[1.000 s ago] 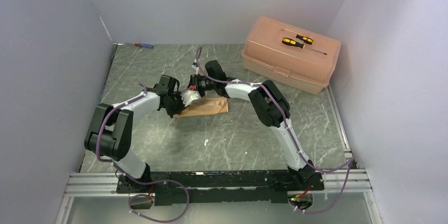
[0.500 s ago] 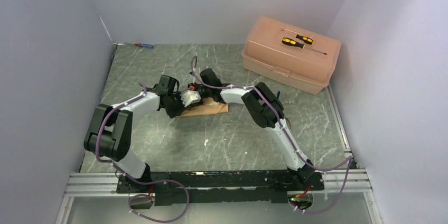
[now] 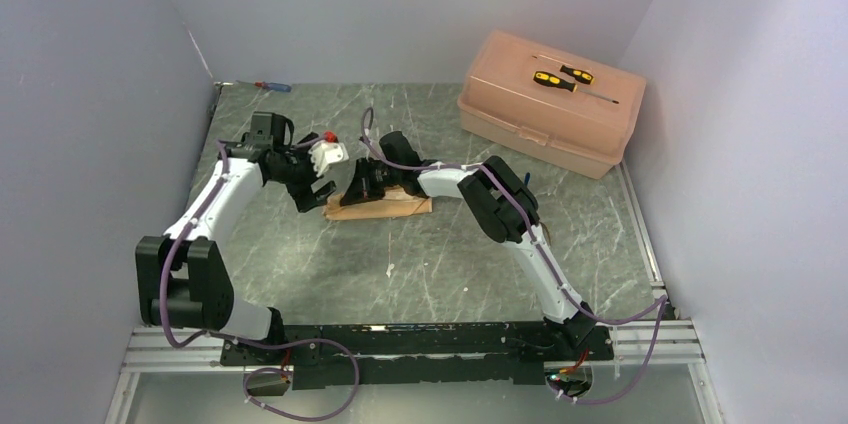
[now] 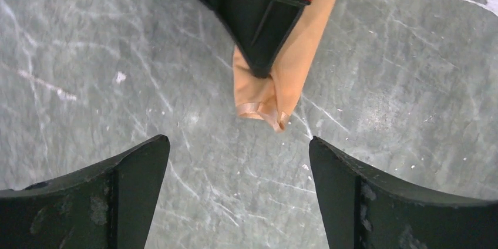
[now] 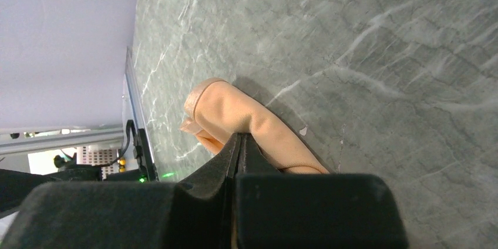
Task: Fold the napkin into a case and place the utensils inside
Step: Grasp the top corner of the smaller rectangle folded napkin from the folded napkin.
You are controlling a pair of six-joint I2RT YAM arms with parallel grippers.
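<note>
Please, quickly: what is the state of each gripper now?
Left gripper: open, holding nothing.
Right gripper: closed, tips on the folded napkin; whether it pinches the cloth cannot be told.

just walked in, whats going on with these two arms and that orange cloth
Two arms are working on folding a peach-orange napkin on the table. The cloth already lies as a narrow folded strip. The right gripper is shut with its tips on one end of it; pinching or just pressing, I cannot tell. The left gripper hangs open and empty just off that end. No utensils show in any view.
</note>
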